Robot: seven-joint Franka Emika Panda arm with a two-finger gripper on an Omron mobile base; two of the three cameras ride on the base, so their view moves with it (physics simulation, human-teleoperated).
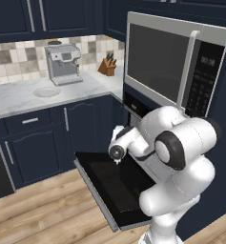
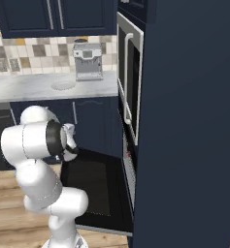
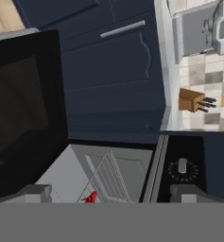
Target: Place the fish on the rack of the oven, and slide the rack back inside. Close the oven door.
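Observation:
The black oven door [image 1: 105, 183] hangs dropped open in front of the oven [image 1: 133, 102], below the microwave. Seen from the hand, the door [image 3: 23, 108] stands at the left and the grey oven cavity opens beside it. The silver wire rack [image 3: 111, 177] lies in that cavity. A small red fish [image 3: 90, 197] rests at the rack's near edge. My gripper [image 3: 111, 196] is open, its fingertips [image 3: 35, 193] far apart, with nothing between them and the fish just ahead. My arm reaches over the open door [image 2: 94, 189].
A steel-framed microwave [image 1: 167, 62] sits above the oven. The marble counter holds a coffee machine [image 1: 62, 64], a knife block [image 1: 107, 66] and a pale plate [image 1: 46, 91]. Navy cabinets [image 1: 33, 143] stand to the left. Wood floor lies around the door.

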